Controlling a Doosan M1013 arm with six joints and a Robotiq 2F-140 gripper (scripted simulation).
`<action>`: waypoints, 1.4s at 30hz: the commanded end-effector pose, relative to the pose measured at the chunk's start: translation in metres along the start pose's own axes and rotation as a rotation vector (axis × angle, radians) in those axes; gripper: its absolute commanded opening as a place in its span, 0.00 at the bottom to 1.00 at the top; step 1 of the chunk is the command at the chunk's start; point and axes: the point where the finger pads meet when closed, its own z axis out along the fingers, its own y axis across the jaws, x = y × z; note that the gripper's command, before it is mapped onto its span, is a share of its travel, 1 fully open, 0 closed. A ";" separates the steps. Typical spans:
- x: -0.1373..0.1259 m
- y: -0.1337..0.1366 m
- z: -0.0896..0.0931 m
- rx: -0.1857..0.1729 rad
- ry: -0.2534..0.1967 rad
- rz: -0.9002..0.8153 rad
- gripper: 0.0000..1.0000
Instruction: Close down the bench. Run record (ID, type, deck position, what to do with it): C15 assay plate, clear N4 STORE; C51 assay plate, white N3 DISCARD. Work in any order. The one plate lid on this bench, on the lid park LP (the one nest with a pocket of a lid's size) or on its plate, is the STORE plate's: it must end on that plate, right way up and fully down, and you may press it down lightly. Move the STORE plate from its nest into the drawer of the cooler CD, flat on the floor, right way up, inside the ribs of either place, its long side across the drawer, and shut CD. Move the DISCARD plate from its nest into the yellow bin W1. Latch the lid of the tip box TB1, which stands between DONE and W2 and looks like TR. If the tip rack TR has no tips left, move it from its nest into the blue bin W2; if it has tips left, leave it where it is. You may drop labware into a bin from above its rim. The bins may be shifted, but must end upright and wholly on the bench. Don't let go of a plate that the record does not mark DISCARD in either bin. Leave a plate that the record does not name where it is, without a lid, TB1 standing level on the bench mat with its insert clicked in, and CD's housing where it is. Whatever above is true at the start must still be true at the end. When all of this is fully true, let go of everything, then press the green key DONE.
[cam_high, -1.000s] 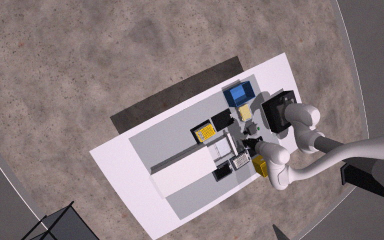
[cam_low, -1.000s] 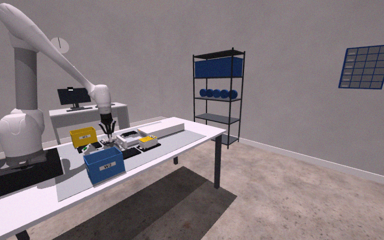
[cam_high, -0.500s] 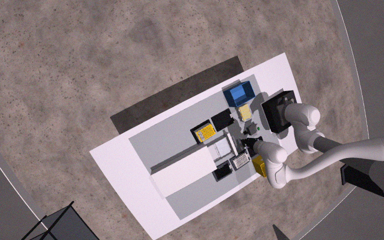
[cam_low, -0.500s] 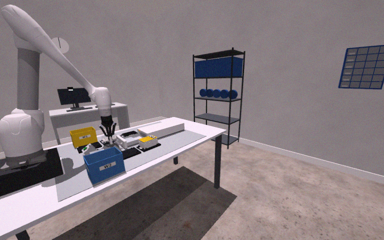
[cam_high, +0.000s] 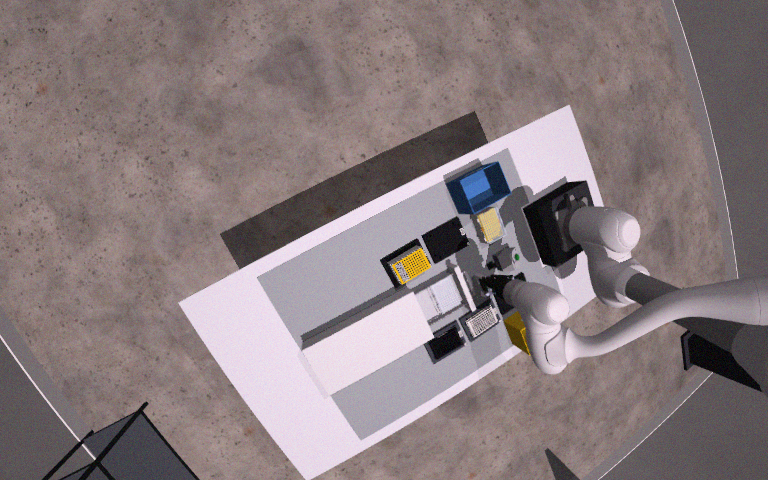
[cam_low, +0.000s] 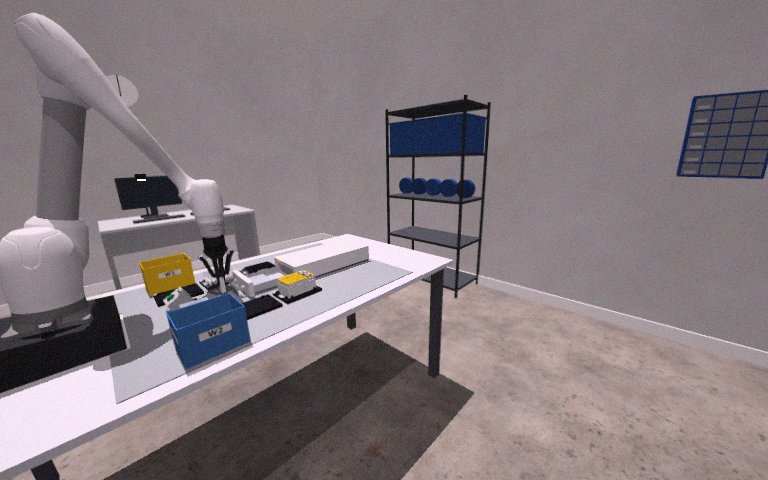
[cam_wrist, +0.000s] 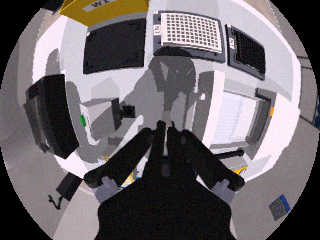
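Closed fully with its fingertips pressed together and nothing between them, the gripper (cam_wrist: 164, 135) points straight down over the grey bench mat (cam_low: 362, 278), just in front of the open cooler drawer (cam_high: 441, 295). In the wrist view a pale plate (cam_wrist: 235, 119) lies flat in that drawer, to the right of the fingers. Beyond the fingertips a white assay plate (cam_wrist: 191, 31) with a fine well grid sits in its nest, with a dark empty nest (cam_wrist: 115, 46) to its left and another dark nest (cam_wrist: 250, 47) to its right.

The yellow bin (cam_low: 167, 272) marked W1 stands at the far left of the mat, partly under the arm in the top view. The blue bin (cam_low: 208, 329) marked W2 stands at the near edge. Between it and the green key (cam_high: 515, 257) is the tip box (cam_high: 489, 224), its pale yellow top showing. A tip rack (cam_high: 411, 264) with a yellow grid sits in a black nest further along the mat.

The cooler's long white housing (cam_low: 322, 257) runs along the far side of the white table (cam_low: 407, 257). Beyond it, a black shelf unit (cam_low: 387, 169) holds a blue crate and blue balls against a grey wall, a blue-framed panel (cam_low: 726, 134) hangs to the right, and a desk with a monitor (cam_low: 146, 192) stands far left. The floor is mottled brown, with the table's dark shadow on it.
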 end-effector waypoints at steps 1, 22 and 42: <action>0.000 0.000 0.003 0.000 0.000 0.000 0.00; 0.000 0.000 0.019 0.000 0.000 0.000 0.00; 0.000 0.000 0.019 0.000 0.000 0.000 0.00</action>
